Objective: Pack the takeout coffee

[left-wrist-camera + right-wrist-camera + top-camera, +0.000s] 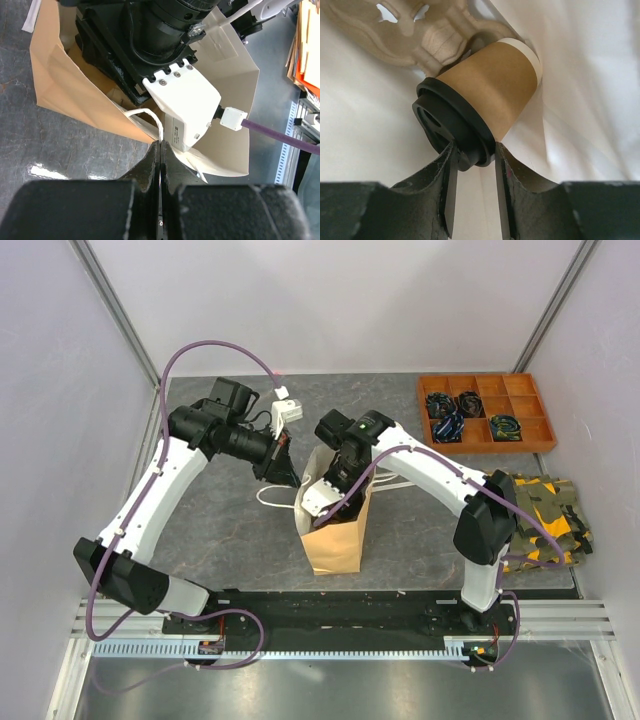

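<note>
Lying tilted inside the bag [335, 540], the cup [492, 82] was seen with its lid [450, 127] turned toward the right gripper [474, 150] and its side against the carrier [420, 30]; whether it sat in a well could not be told. The lid's rim was clamped between the right jaws, as far as could be judged. The left gripper [159, 150] was pinched shut on the bag's handle, so the mouth was held wide. Seating the cup was judged the step in hand; next, it should be righted and lowered gently, lest the lid be pulled off.
</note>
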